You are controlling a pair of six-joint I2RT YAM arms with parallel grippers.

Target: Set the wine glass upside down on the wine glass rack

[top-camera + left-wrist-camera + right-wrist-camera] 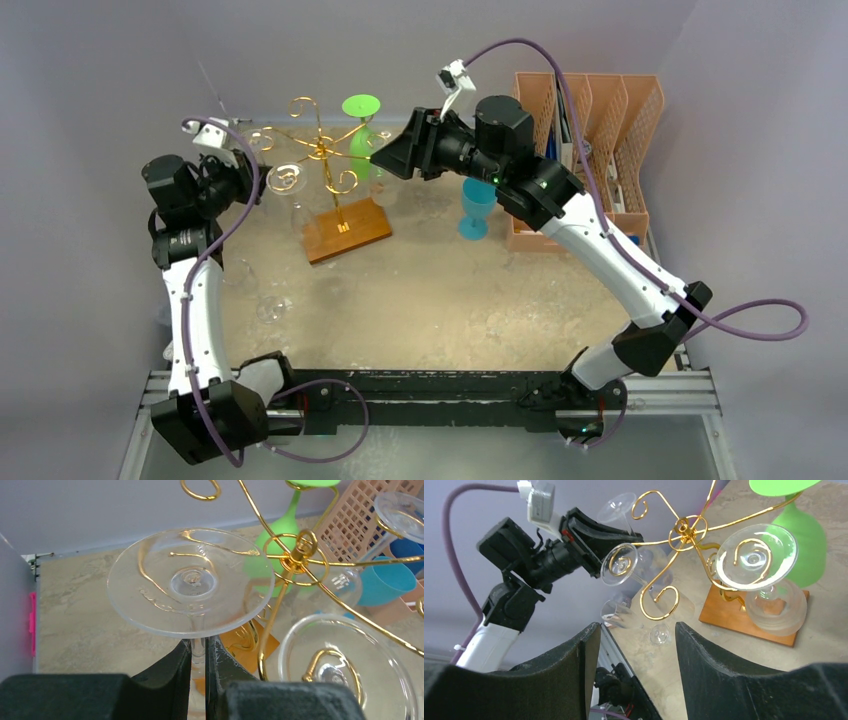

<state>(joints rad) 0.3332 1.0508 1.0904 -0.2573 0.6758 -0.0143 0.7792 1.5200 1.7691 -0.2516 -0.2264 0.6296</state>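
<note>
Tabletop (450,290) nearest the arms, at six o'clock in the top view, carries a loose clear glass (270,308) at about seven o'clock, just beyond the left arm's base.

Farther in, at nine o'clock from the rack's post, the left gripper (198,647) is clenched on the stem of the wine glass (191,582). Its two fingers (172,672) press the thin stem from either side. The glass is held upside down, with its foot on top and roughly level. The bowl sits below the fingers, out of the left wrist view. It is up among the curled arms of the wine glass rack (322,152). From the right wrist a gold curl shows just beside the foot, but whether the foot rests on the wire cannot be told.

At three o'clock from the post hangs the right gripper (636,630), jaws spread wide, with nothing between them and touching nothing. Just ahead of it a second clear glass (756,555) hangs bowl down from a curl, above the rack's brown wooden base (724,615).

At one o'clock from the post a green glass (362,105) also hangs inverted. A blue glass (478,208) stands upright at four o'clock. The orange organiser (590,120) stands beyond it against the far right side, near two o'clock.
</note>
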